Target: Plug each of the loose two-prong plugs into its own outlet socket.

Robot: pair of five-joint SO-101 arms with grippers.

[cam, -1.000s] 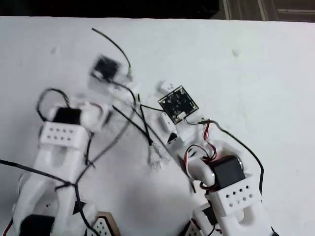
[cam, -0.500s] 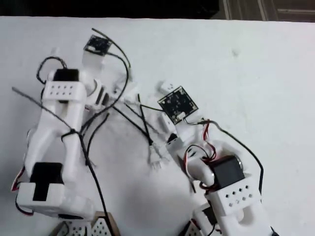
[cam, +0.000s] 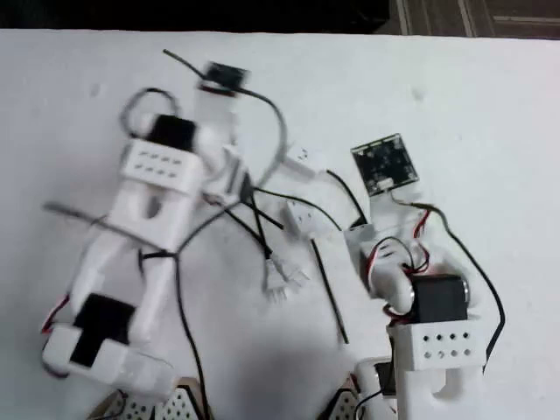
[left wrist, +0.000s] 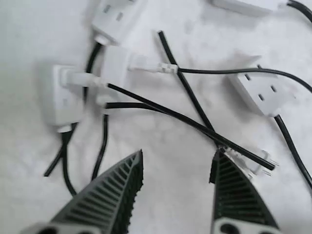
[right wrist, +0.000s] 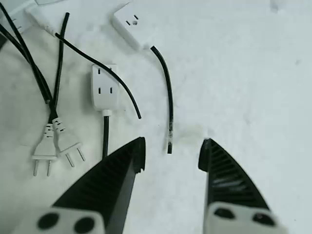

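Brightness: bright, even light; the white matte counter [cam: 490, 131] looks washed out across the high view.
Shadows: soft and faint, just beside the thin black cords [cam: 328, 289] and the white plastic arms [cam: 149, 201].
Background: dark unlit strip of room [cam: 175, 13] along the upper edge.
Contrast: the black ridged left gripper [left wrist: 178, 156] and right gripper [right wrist: 173, 144] stand dark against the pale counter.

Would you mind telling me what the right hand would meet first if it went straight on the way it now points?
Probably the loose black cord, whose end lies just ahead of the open right hand; a white socket lies beyond. Depth is unclear.
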